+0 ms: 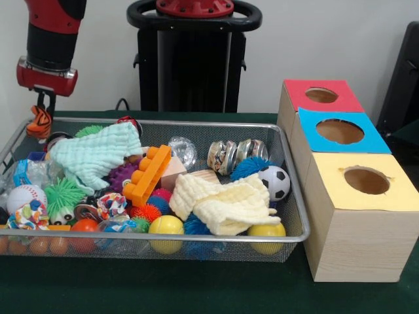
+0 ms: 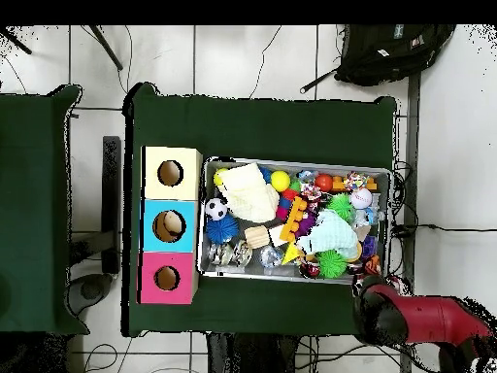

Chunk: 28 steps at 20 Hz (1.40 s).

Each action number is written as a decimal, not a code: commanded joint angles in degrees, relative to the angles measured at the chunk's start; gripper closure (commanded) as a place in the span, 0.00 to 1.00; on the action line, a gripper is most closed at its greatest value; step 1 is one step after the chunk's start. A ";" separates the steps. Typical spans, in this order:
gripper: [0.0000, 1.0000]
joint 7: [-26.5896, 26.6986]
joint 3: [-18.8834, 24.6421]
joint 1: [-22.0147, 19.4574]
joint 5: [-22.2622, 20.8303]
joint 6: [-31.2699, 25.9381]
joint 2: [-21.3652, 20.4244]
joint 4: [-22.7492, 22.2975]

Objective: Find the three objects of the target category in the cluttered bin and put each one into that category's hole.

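orange-striped toy figure (image 1: 39, 122) pinched in the gripper (image 1: 42, 118), hanging over the bin's (image 1: 196, 123) far corner rim.

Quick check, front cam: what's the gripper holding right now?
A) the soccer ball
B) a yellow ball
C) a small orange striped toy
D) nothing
C: the gripper hangs above the far corner of the bin, shut on a small orange striped toy; the soccer ball and a yellow ball lie in the bin.
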<state>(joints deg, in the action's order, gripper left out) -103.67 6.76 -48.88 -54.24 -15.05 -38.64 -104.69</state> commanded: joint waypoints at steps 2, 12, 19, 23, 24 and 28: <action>1.00 -2.56 4.29 2.39 4.74 -0.81 -5.86 -6.23; 1.00 -5.03 4.27 7.07 10.63 -1.27 -10.50 -10.16; 1.00 -7.49 3.19 11.57 15.57 -0.83 -14.06 -14.06; 1.00 -10.12 1.94 14.68 18.43 0.37 -13.04 -15.53; 1.00 -10.43 1.55 15.33 18.90 0.65 -13.05 -15.72; 1.00 -11.45 0.16 17.90 21.62 0.81 -13.84 -16.88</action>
<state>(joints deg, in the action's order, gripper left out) -103.69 6.53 -33.03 -37.00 -15.05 -51.81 -117.26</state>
